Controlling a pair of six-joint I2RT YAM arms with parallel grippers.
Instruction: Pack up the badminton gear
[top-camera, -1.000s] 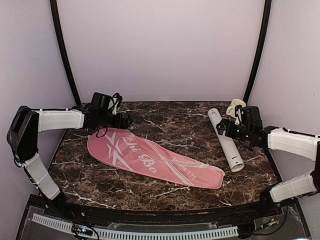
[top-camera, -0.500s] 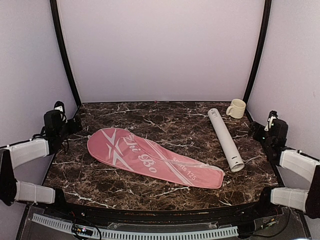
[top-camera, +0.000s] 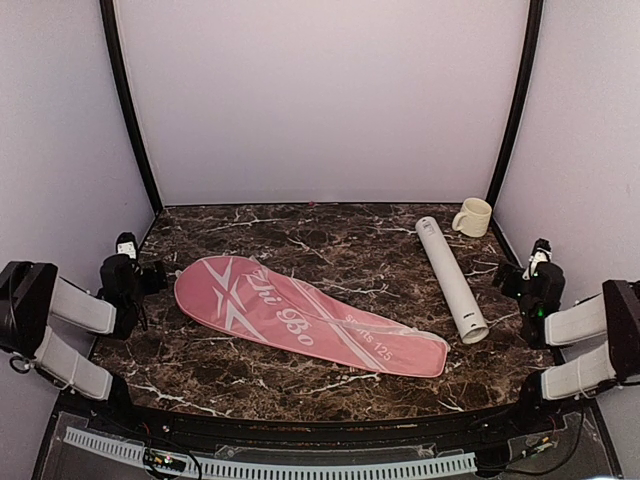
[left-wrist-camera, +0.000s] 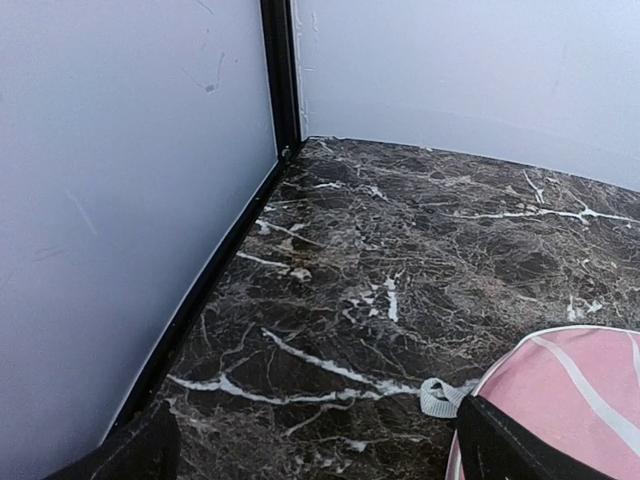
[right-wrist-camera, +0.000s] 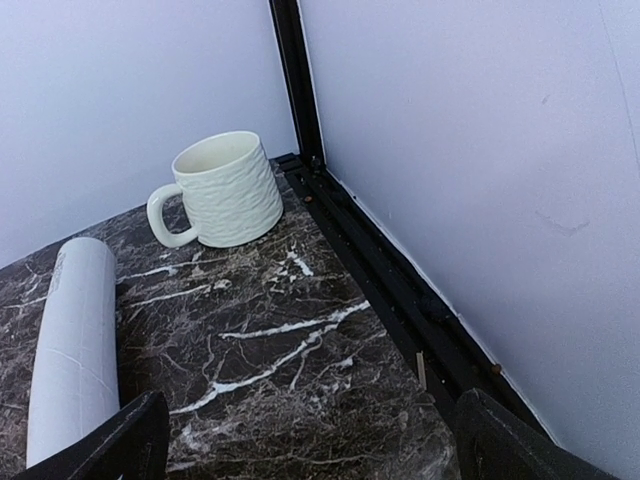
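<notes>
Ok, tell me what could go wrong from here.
1. The tube lies on its side, so a nudge from the open right gripper could probably set it rolling.
2. The mug stands near the tube's far end. A reach there might knock it.
3. The cover has a small grey loop close to the open left gripper, which might snag a finger.

pink lettered racquet cover (top-camera: 300, 318): flat, diagonal | white tube (top-camera: 450, 278): on its side, near cover's narrow end
</notes>
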